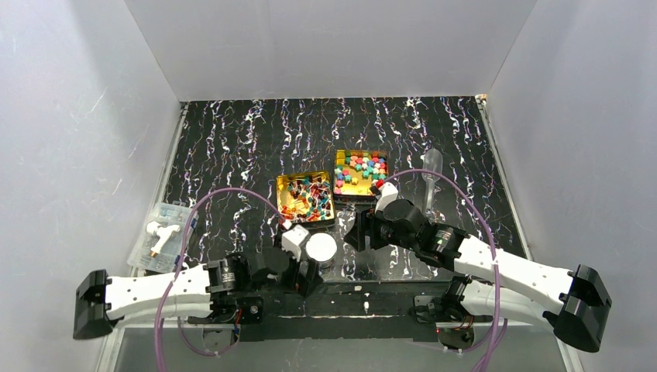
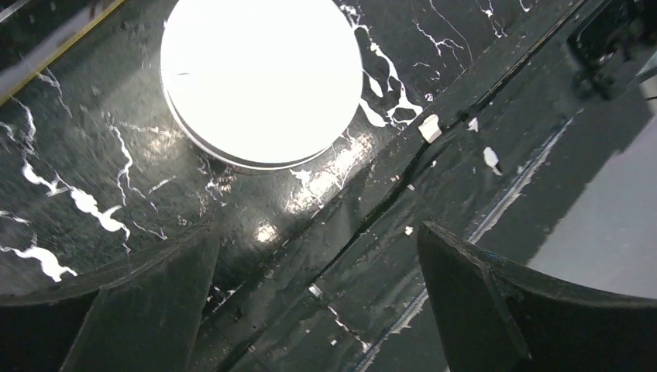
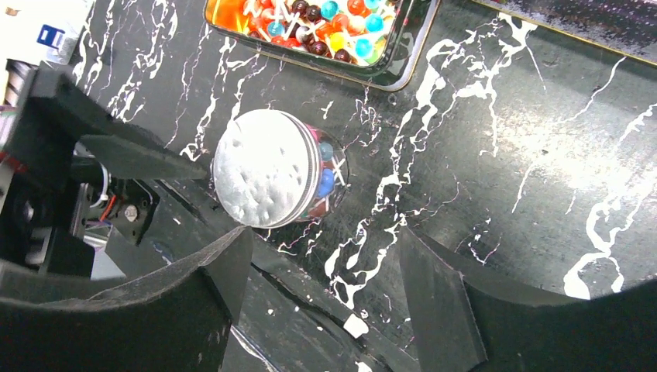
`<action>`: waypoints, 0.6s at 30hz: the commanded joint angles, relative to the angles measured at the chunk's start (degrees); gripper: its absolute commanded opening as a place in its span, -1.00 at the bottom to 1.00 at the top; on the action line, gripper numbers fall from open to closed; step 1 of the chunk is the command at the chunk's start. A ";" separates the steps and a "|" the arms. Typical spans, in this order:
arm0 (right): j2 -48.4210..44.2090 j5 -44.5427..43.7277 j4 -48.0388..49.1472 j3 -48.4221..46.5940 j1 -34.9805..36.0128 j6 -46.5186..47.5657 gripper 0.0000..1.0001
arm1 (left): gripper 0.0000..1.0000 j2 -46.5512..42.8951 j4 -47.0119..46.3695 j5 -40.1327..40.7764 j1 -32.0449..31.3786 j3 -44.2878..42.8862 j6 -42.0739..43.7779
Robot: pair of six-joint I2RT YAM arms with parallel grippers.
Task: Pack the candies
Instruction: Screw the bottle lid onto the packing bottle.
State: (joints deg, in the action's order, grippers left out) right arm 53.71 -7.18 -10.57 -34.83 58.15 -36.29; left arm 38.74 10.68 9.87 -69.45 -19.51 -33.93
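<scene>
A small clear jar [image 3: 325, 180] with a round white lid [image 1: 321, 248] stands on the black marbled table near its front edge, with candies showing through its side. More candies lie in two square gold tins: round ones [image 1: 305, 198] on white sticks in the left tin, star-shaped ones [image 1: 361, 172] in the right tin. My left gripper [image 1: 308, 273] is open just in front of the jar, and the lid [image 2: 259, 77] glares white beyond its fingertips [image 2: 186, 271]. To the right of the jar my right gripper [image 1: 358, 231] also stands open, its midpoint [image 3: 321, 263] off the lid [image 3: 263, 169]. Nothing is between either pair of jaws.
A clear plastic box [image 1: 161, 236] with a white item lies at the table's left edge. A clear scoop [image 1: 431, 174] lies right of the tins. The left tin's rim [image 3: 411, 54] is close behind the jar. White walls surround the table.
</scene>
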 commanded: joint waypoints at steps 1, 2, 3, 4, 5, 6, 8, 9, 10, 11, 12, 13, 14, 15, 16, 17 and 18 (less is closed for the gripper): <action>-1.02 -1.03 -0.81 -2.17 0.21 2.19 0.55 | 0.97 1.89 -6.42 25.49 -12.54 0.51 6.88; -1.13 -0.91 -0.78 -2.03 0.22 2.19 0.56 | 0.97 3.16 -8.38 27.82 -14.21 1.17 7.76; -1.24 -0.83 -0.65 -1.74 0.21 2.13 0.56 | 0.97 4.70 -10.03 29.47 -15.54 1.75 8.22; -1.35 -0.78 -0.49 -1.59 0.21 2.10 0.56 | 0.97 6.23 -12.56 30.60 -16.56 2.35 8.46; -1.52 -0.67 -0.43 -1.32 0.21 2.07 0.56 | 0.97 8.22 -13.71 31.82 -17.55 2.78 8.04; -1.76 -0.66 -0.39 -1.15 0.21 2.10 0.56 | 0.97 9.40 -14.52 32.79 -18.03 3.07 7.73; -2.29 -0.71 -0.42 -0.75 0.21 2.06 0.57 | 0.97 11.08 -17.31 33.52 -18.22 4.44 8.36; -2.56 -0.77 -0.34 -0.54 0.21 2.08 0.57 | 0.97 11.41 -20.13 33.19 -18.21 5.65 9.50; -2.98 -0.74 -0.27 -0.32 0.23 2.09 0.57 | 0.97 11.56 -22.72 33.26 -18.26 6.89 10.09; -3.17 -0.66 -0.18 -0.12 0.21 1.98 0.57 | 0.97 11.54 -25.02 33.58 -18.26 7.94 10.46; -3.36 -0.57 -0.11 0.05 0.21 1.89 0.57 | 0.97 11.39 -27.24 34.16 -18.24 9.14 10.70; -3.62 -0.51 -0.03 0.23 0.21 1.86 0.57 | 0.97 11.10 -28.42 34.46 -18.22 9.88 11.02; -3.80 -0.52 0.12 0.51 0.21 1.92 0.57 | 0.97 10.90 -30.49 34.47 -18.21 10.71 11.59; -3.99 -0.40 0.30 0.73 0.21 1.93 0.57 | 0.97 10.90 -32.60 34.40 -18.21 11.57 12.32; -4.09 -0.38 0.55 1.00 0.21 1.93 0.57 | 0.97 11.02 -34.84 34.45 -18.23 12.26 13.14; -4.02 -0.33 0.81 1.29 0.21 1.88 0.57 | 0.97 11.19 -37.34 34.54 -18.18 13.03 13.76; -3.94 -0.18 1.12 1.47 0.21 1.85 0.56 | 0.97 11.38 -39.73 34.18 -18.22 13.95 14.39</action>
State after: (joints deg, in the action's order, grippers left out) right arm 50.57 -7.33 -11.00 -34.48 58.15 -35.48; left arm 50.26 -16.67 40.07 -87.39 -7.86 -22.70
